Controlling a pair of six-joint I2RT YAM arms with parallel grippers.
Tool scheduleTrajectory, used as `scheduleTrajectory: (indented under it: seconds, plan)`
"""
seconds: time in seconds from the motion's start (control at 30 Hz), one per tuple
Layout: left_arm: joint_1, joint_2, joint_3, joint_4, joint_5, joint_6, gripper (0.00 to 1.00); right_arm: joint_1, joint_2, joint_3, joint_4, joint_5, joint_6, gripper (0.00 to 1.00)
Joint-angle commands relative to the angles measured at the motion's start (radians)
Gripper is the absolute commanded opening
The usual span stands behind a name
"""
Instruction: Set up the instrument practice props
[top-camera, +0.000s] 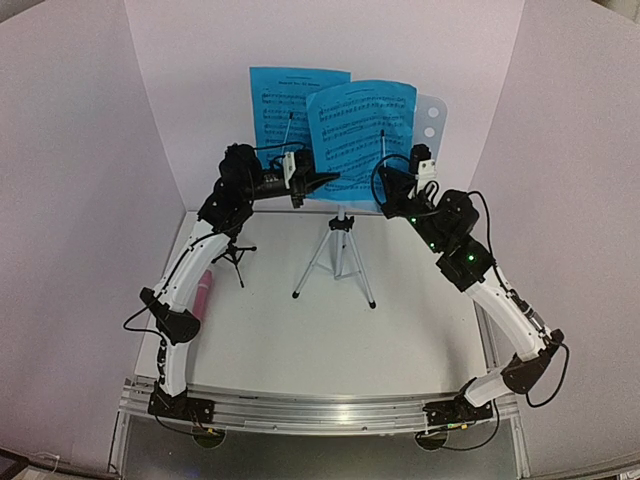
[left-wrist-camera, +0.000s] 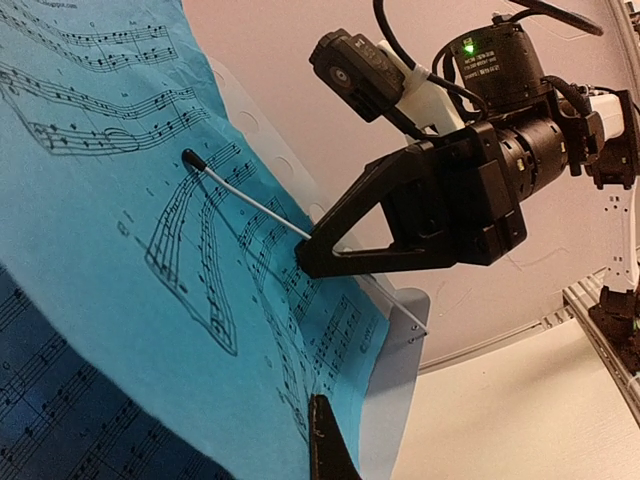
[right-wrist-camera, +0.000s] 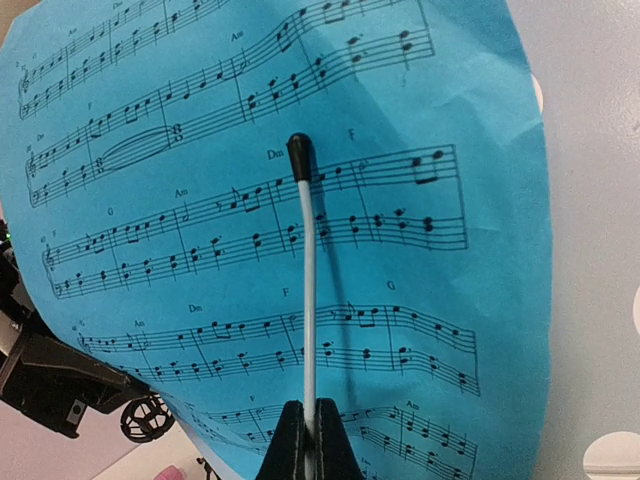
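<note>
Right wrist view gives the closest look at the music stand: a thin silver rod (right-wrist-camera: 308, 300) with a black tip stands upright over the right sheet (right-wrist-camera: 400, 200) of blue music paper, and the right pincer (right-wrist-camera: 308, 415) at 6 o'clock is clenched on the rod's lower end. From the left wrist view the same grip shows from the side, with the black fingers pinched together on the rod where it crosses the sheet near the stand's bottom corner. In the top external view the music stand (top-camera: 436, 122) is at 12 o'clock on the worktop (top-camera: 330, 340), close to the back wall. Its pale perforated panel peeks out at 3 o'clock from behind the paper. The left sheet (top-camera: 280, 95) sits a little higher than the right one, which overlaps its edge. A second rod (top-camera: 290, 125) lies over the left sheet. The silver tripod (top-camera: 340, 240) spreads its legs on the worktop under the panel. The left pincer (top-camera: 325, 183) is at the lower left part of the right sheet, its fingers closed; whether anything is nipped between them cannot be told. At 9 o'clock from the silver tripod, the small black mic holder (top-camera: 233, 253) stands upright on its own three legs, just beside the left arm. The pink microphone (top-camera: 203, 293) lies flat on the worktop at 7 o'clock from the holder, apart from it and partly hidden by the arm.
</note>
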Motion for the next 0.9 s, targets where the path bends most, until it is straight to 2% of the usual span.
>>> scheduleTrajectory:
  seconds: [0.0,0.3,0.53,0.67,0.87]
  plan:
    - [-0.007,0.029,0.066,0.057,-0.008,-0.004,0.00,0.007,-0.052,-0.001,0.091,-0.033,0.010,0.00]
    - [-0.007,0.014,0.040,0.099,-0.060,0.000,0.02,0.007,-0.073,-0.019,0.096,-0.032,0.010,0.00]
    - [-0.007,-0.012,0.013,0.100,-0.065,0.005,0.15,0.007,-0.068,-0.017,0.099,-0.029,0.014,0.00]
    - [-0.007,-0.042,-0.003,0.103,-0.088,0.017,0.31,0.007,-0.071,-0.025,0.101,-0.016,0.017,0.00]
    - [-0.006,-0.093,-0.031,0.098,-0.128,0.025,0.46,0.007,-0.065,-0.019,0.101,-0.009,0.023,0.00]
